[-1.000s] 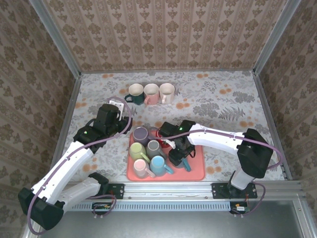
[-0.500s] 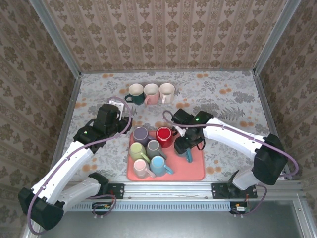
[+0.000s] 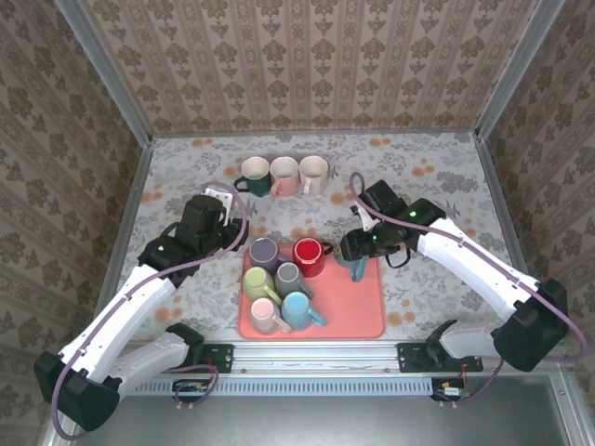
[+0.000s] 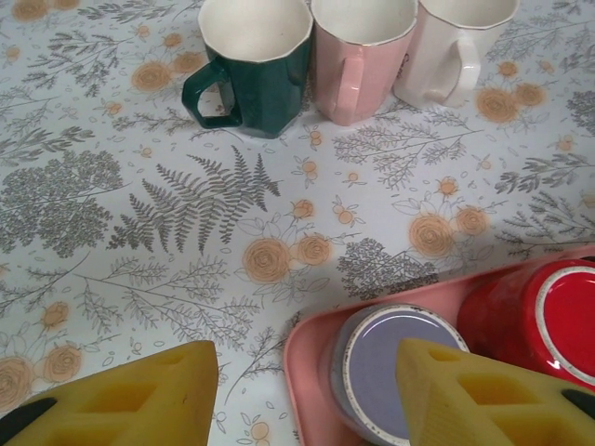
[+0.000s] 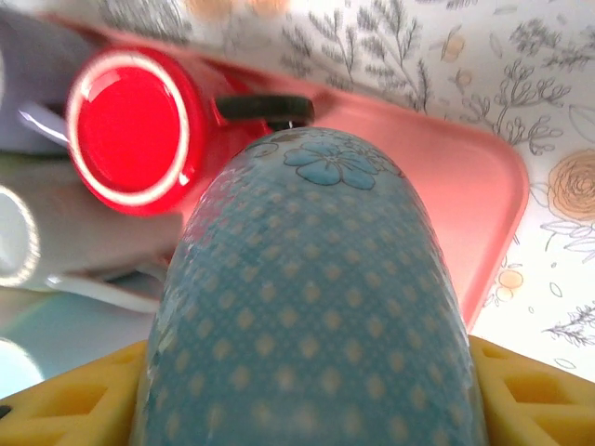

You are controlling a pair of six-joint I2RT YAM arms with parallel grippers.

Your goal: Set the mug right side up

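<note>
Right wrist view puts the blue ceramic mug with pale dots and a flower print directly between my yellow foam fingers, which press on both of its sides, so the right claw is closed down to the mug's width and has hold of it. From this angle I see only the mug's rounded wall, and I cannot tell which end is up. Beyond the claw lies the pink plastic tray, and ahead and to the left of the held mug a glossy red mug sits on it. From the top external view, the right claw hangs over the tray's far right corner with the blue mug under it, and the red mug is just to its left.

On the other side, the left claw stands partly open with nothing between its yellow pads. Just below and ahead of it is the tray's corner, with a lilac mug standing base up. Well ahead of that claw, three upright mugs stand in a row on the flowered tablecloth: a dark green faceted mug, a pale pink mug and a white mug
</note>
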